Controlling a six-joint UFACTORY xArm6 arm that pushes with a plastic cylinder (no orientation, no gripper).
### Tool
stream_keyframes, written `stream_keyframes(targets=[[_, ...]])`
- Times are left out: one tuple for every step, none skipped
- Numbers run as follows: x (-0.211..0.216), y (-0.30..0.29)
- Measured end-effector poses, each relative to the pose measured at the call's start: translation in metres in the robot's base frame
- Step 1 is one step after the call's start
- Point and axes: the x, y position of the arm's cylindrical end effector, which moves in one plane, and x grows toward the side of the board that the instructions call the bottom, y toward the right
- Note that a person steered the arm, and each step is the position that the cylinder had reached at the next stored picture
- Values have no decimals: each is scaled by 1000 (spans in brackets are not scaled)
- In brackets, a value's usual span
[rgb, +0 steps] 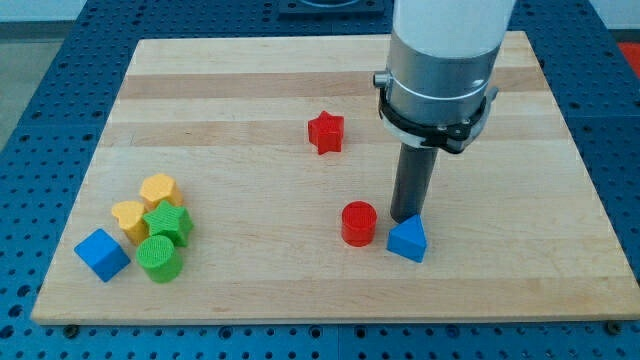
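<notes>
My tip rests on the board just above the blue triangular block, touching or nearly touching its upper edge. The red cylinder stands a little to the tip's left. A red star block lies farther up and left. At the view's lower left sits a tight cluster: two yellow blocks, a green star, a green cylinder and a blue cube.
The wooden board lies on a blue perforated table. The arm's white and grey body hangs over the board's upper right and hides part of it.
</notes>
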Motion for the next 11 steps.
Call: stream_keyframes(targets=[[2, -18], [10, -40], [21, -58], [39, -74], [56, -78], [63, -78], [61, -86], [55, -111], [52, -141], [48, -168], [44, -190]])
